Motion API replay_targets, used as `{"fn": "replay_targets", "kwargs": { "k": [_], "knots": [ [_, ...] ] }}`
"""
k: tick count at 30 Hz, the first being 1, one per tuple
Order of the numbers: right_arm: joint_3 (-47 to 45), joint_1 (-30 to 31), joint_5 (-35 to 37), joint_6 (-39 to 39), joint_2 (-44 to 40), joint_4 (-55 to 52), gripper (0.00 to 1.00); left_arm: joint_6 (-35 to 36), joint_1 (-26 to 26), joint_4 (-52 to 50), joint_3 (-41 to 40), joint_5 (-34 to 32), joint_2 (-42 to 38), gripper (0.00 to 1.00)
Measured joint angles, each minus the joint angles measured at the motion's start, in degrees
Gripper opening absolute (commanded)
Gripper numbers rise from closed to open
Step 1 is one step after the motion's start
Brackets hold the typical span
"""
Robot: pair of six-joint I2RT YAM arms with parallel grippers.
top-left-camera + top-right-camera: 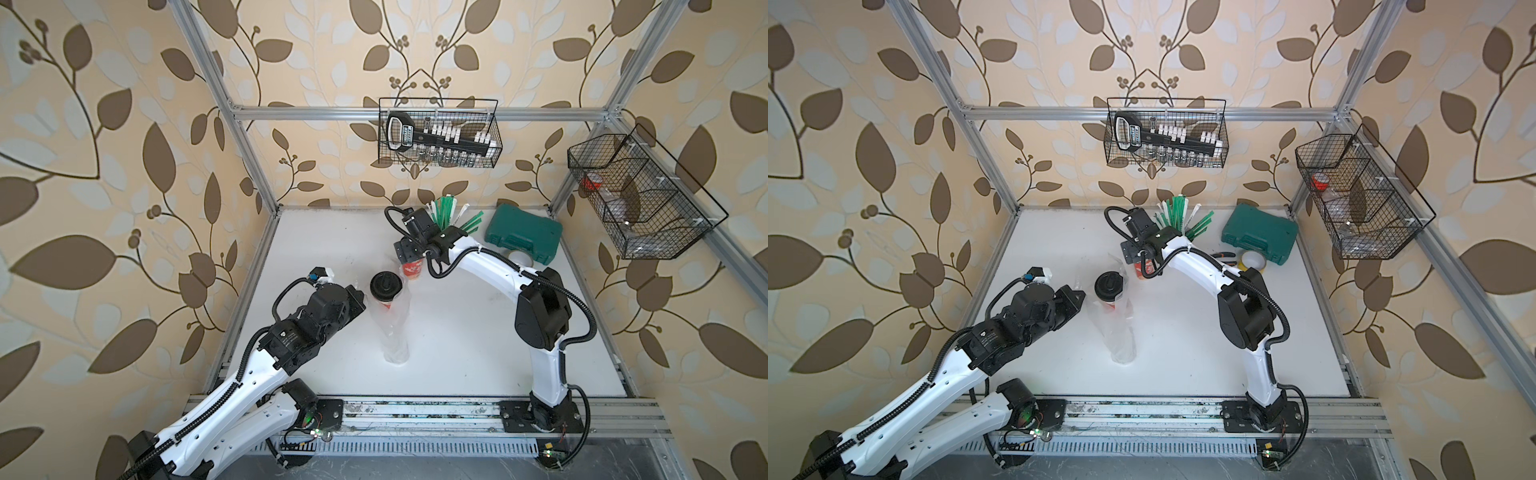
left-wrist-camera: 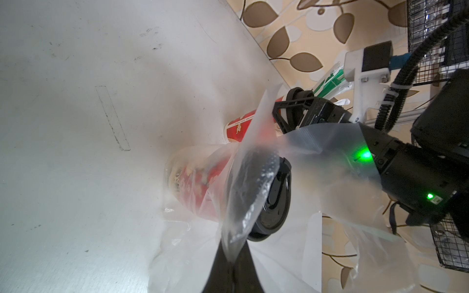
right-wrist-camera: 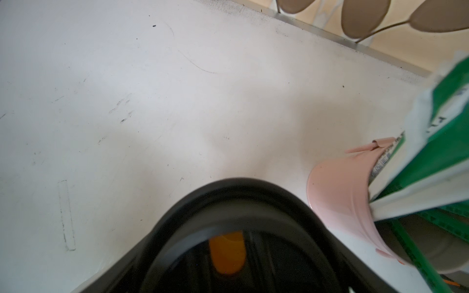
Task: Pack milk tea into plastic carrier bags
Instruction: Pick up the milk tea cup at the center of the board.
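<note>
One milk tea cup [image 1: 386, 284] [image 1: 1109, 284], red with a black domed lid, stands inside the clear plastic carrier bag [image 1: 395, 332] [image 1: 1121, 332] in both top views. My left gripper [image 1: 360, 297] [image 2: 231, 261] is shut on the bag's rim beside that cup [image 2: 200, 182], holding the film up. A second milk tea cup [image 1: 413, 270] [image 2: 241, 124] stands just behind, outside the bag. My right gripper [image 1: 409, 254] [image 1: 1134, 254] reaches down over it with a finger on either side of its lid [image 3: 241, 203]. Contact with the cup does not show.
A pink cup of green-white straws [image 1: 446, 216] [image 3: 340, 197] stands right behind the right gripper. A green hard case [image 1: 523, 235] and a tape roll [image 1: 1252, 259] lie at the back right. Wire baskets hang on the back wall [image 1: 438, 133] and right wall [image 1: 636, 195].
</note>
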Motion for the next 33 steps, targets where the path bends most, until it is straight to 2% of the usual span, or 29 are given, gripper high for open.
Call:
{"fn": "replay_targets", "kwargs": {
  "k": [9, 22, 28, 33],
  "knots": [
    [0.0, 1.2, -0.7, -0.9, -2.5, -2.4, 0.84, 0.0, 0.4, 0.0, 0.0, 0.0, 0.0, 0.0],
    [8.3, 4.0, -4.3, -2.7, -21.9, -15.6, 0.76, 0.0, 0.4, 0.1, 0.0, 0.1, 0.4, 0.0],
    [12.1, 6.6, -6.5, -2.4, -27.2, -19.5, 0.72, 0.0, 0.4, 0.7, 0.0, 0.1, 0.8, 0.0],
    [12.2, 8.0, -11.0, -1.4, -30.3, -20.4, 0.71, 0.0, 0.4, 1.3, 0.0, 0.2, 1.0, 0.0]
  ]
}}
